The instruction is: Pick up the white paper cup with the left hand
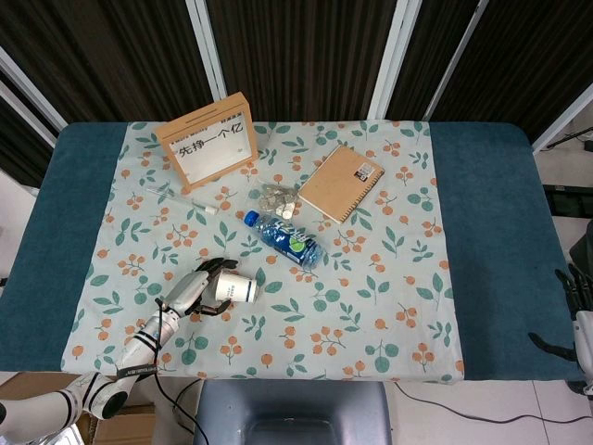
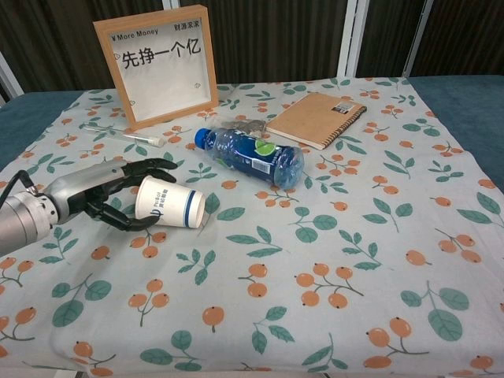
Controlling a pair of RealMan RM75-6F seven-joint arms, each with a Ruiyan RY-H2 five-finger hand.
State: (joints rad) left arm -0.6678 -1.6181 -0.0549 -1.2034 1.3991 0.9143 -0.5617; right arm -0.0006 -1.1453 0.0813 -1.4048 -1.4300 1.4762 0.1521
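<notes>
The white paper cup (image 1: 239, 288) (image 2: 172, 208), with a blue band near its base, lies on its side on the floral cloth, mouth pointing left. My left hand (image 1: 190, 292) (image 2: 102, 193) lies low at the cup's mouth end. Its fingers are spread loosely behind and in front of the cup without gripping it. My right hand (image 1: 576, 311) shows only at the far right edge of the head view, off the table, fingers apart and holding nothing.
A blue water bottle (image 1: 283, 238) (image 2: 252, 155) lies just beyond and to the right of the cup. Behind it are a pile of coins (image 1: 276, 199), a brown notebook (image 1: 341, 182) (image 2: 315, 120), a framed sign (image 1: 208, 141) (image 2: 161, 63) and a thin white tube (image 2: 126, 135).
</notes>
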